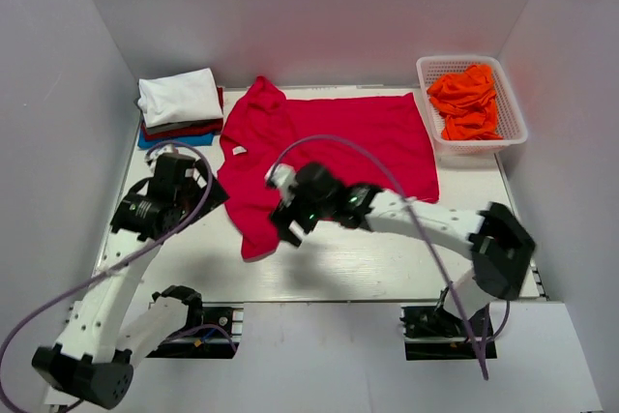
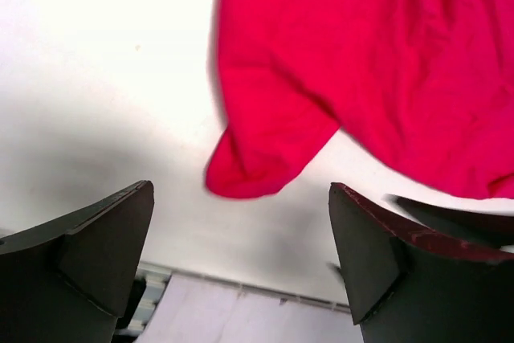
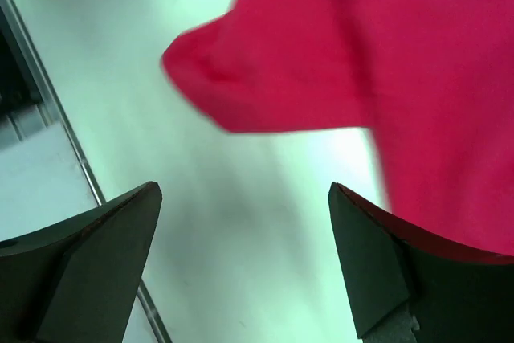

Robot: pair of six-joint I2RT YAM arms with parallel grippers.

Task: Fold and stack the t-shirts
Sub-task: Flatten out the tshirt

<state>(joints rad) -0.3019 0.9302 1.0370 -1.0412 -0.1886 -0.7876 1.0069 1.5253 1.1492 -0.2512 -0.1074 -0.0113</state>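
Desk [image 1: 387,253]: a white surface boxed in by pale grey walls; from overhead I see both arm bases at its near edge.
Red t-shirt [image 1: 338,137]: spread flat across the middle of the desk, collar to the left, with a small white neck label [image 1: 237,150] showing.
Near sleeve [image 1: 253,239]: points toward the arms and lies flat on the desk. It fills the upper part of both my wrist views [image 2: 257,158] [image 3: 241,78].
Left hand [image 1: 208,192]: fingers wide apart and holding nothing. It is just left of the shirt's edge, and the sleeve tip sits ahead of the gap [image 2: 241,189].
Right hand [image 1: 288,224]: fingers wide apart and holding nothing. It is over the near sleeve, with red cloth behind the right finger [image 3: 245,190].
Folded stack [image 1: 179,108]: in the far left corner, white on top, dark red under it, blue at the bottom.
Basket [image 1: 507,94]: white mesh, in the far right corner.
Orange shirts [image 1: 466,102]: crumpled inside the basket.
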